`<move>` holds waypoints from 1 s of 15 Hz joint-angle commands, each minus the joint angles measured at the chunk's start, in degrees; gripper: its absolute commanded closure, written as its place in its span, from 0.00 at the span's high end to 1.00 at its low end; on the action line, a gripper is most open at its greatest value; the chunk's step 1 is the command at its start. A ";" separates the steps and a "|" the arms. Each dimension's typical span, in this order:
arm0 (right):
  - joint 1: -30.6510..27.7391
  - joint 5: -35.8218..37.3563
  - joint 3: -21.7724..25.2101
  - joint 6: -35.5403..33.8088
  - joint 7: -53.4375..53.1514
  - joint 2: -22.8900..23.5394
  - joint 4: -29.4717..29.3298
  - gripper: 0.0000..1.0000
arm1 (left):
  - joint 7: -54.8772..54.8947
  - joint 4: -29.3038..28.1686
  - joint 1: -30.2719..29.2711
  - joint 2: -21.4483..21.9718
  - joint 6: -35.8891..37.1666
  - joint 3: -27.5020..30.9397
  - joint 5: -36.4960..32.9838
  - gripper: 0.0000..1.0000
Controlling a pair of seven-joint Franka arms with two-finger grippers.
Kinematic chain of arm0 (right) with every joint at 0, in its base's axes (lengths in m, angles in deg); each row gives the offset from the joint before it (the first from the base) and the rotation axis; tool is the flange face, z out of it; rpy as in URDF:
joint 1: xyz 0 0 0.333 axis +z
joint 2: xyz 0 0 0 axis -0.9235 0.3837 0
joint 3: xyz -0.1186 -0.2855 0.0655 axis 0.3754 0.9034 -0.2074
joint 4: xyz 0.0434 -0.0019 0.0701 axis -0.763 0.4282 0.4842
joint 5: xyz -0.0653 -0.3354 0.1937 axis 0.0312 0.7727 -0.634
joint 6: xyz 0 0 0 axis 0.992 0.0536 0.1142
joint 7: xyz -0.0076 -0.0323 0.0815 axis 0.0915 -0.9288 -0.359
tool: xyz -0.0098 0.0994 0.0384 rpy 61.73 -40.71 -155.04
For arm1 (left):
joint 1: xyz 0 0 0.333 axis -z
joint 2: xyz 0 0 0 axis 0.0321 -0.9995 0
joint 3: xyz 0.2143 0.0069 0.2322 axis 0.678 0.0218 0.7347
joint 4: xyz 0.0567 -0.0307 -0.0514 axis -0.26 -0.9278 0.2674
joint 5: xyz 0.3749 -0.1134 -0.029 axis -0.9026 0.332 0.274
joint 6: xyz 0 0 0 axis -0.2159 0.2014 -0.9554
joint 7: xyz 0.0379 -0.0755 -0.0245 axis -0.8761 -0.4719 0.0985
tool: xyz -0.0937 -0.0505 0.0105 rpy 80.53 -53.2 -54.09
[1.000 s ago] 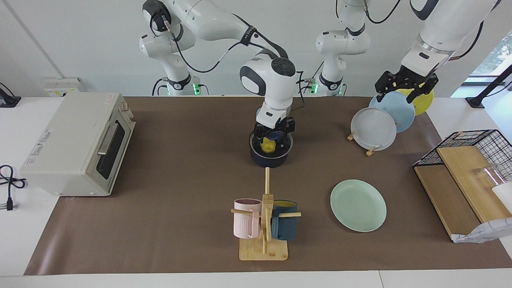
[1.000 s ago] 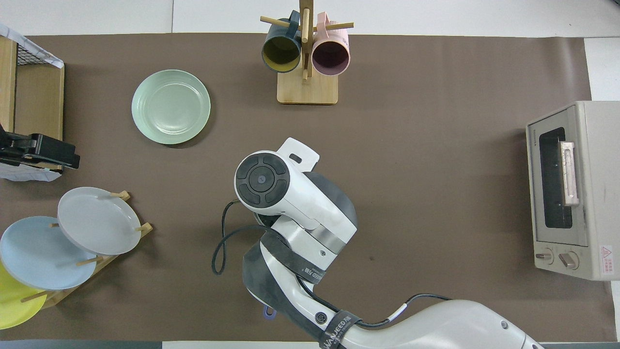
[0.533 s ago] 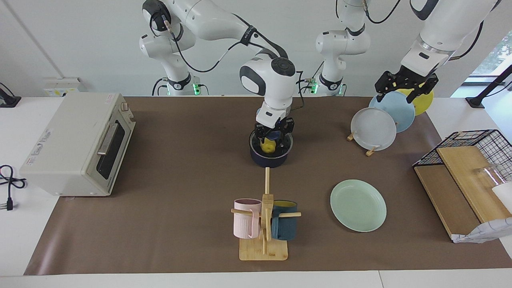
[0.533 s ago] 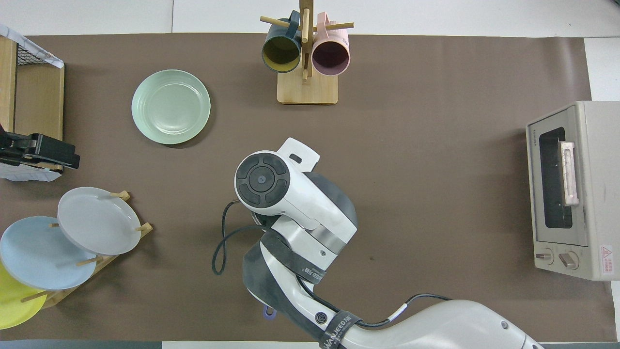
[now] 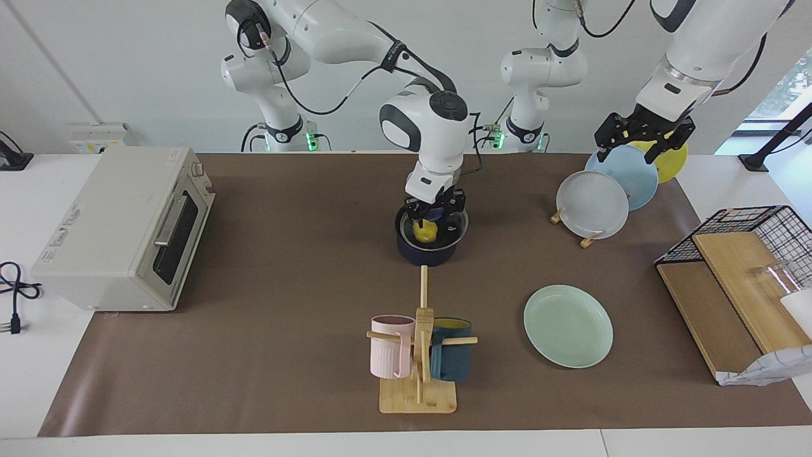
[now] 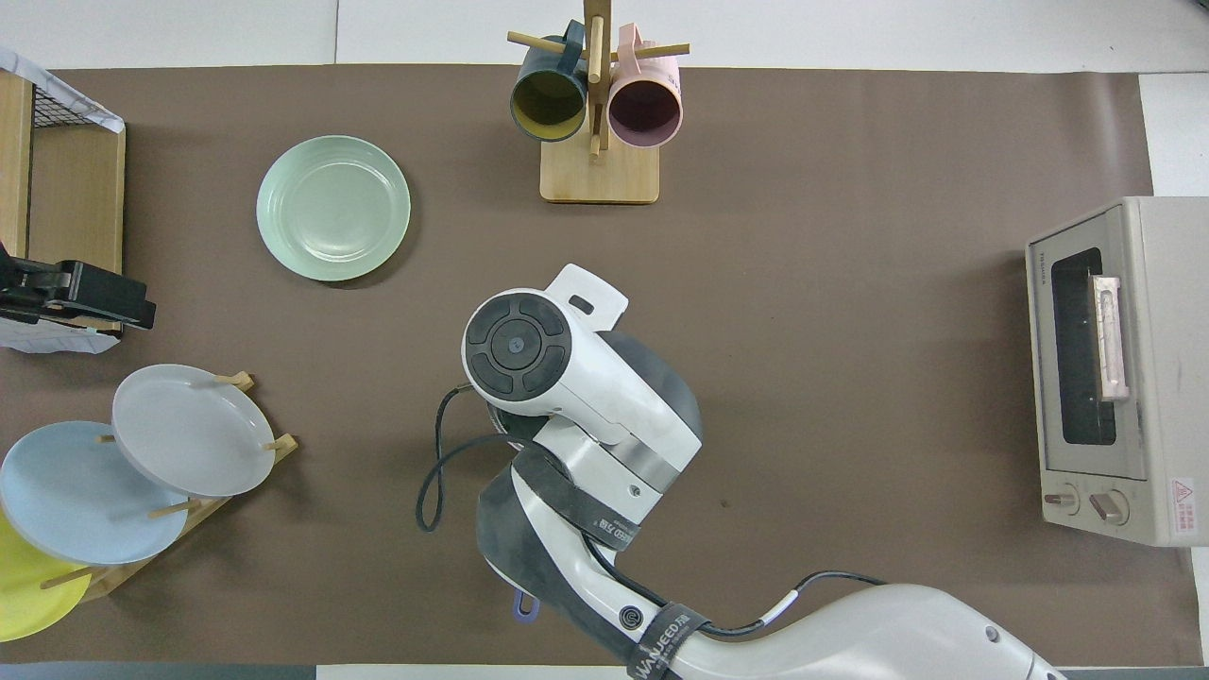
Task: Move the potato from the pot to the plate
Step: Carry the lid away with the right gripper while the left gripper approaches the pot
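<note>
Now lift straight up, slow and steady. Right gripper (image 5: 432,223) pinching the glass lid, on top of the pot (image 5: 431,247). Keep clear of the rim, then carry over towards the oven. Left gripper (image 5: 644,141) spread wide, waiting over the plate rack (image 5: 587,239).

A black strap (image 6: 661,644) round the right arm carries white lettering that reads about like "WANJEED", with a round logo (image 6: 624,619) printed just beside it on the arm cover. The oven (image 6: 1124,368) has a red warning triangle sticker (image 6: 1182,493) with small print under it, too small to read, and a faint brand mark (image 6: 1041,262) at the top corner of its door frame, also unreadable. On the oven's top panel, a long label (image 5: 68,222) shows faint lettering that cannot be made out.
</note>
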 commanded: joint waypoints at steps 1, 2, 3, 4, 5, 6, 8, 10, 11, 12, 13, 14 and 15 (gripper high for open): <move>-1.13 -0.56 -0.43 -1.86 3.11 -2.52 0.48 0.57 | -0.37 -0.92 -0.49 0.92 0.10 -0.46 -0.42 1.00; -1.82 -0.38 -0.34 -2.74 5.39 -3.13 0.05 0.57 | -0.37 -0.92 -0.32 0.92 0.10 -0.46 -0.42 1.00; -2.88 -0.38 -0.34 -4.23 7.76 -3.31 -1.26 0.57 | -0.54 -0.92 -0.40 0.92 0.10 -0.46 -0.42 1.00; -4.02 -0.38 -0.43 -6.16 9.70 -3.31 -2.58 0.57 | -0.54 -0.92 -0.32 0.92 0.10 -0.46 -0.42 1.00; -5.16 -0.30 -0.34 -7.13 12.42 -3.48 -3.12 0.57 | -0.54 -0.92 -0.32 0.92 0.19 -0.46 -0.42 1.00; -6.56 -0.29 -0.34 -7.41 15.32 -4.01 -3.03 0.57 | -0.54 -0.92 -0.32 1.00 0.11 -0.46 -0.42 1.00; -9.64 0.05 -0.17 -8.98 21.03 -4.36 -2.86 0.57 | -0.89 -0.92 0.21 1.00 -0.42 -0.46 -0.42 1.00; -14.29 1.45 0.01 -8.90 28.05 -4.80 -1.90 0.57 | -3.43 -1.10 1.17 1.00 -1.30 -1.16 -0.42 1.00; -17.44 2.68 -0.08 -8.29 31.83 -5.06 -0.24 0.57 | -5.27 -2.23 3.26 1.27 -2.87 -1.25 -0.42 1.00; -20.87 3.39 -0.17 -7.42 36.65 -5.50 1.34 0.57 | -8.51 -4.07 4.85 2.23 -4.71 -1.34 -0.33 1.00; -23.86 3.40 -0.25 -6.19 41.23 -5.94 3.28 0.57 | -12.54 -6.09 6.96 2.84 -6.64 -1.42 -0.25 1.00; -26.33 3.83 -0.17 -4.00 44.75 -6.90 5.90 0.57 | -16.24 -7.32 9.85 3.20 -8.66 -1.51 -0.07 1.00; -28.70 4.45 -0.17 0.20 48.01 -7.78 9.32 0.57 | -20.19 -8.21 12.23 3.29 -9.73 -1.51 0.37 1.00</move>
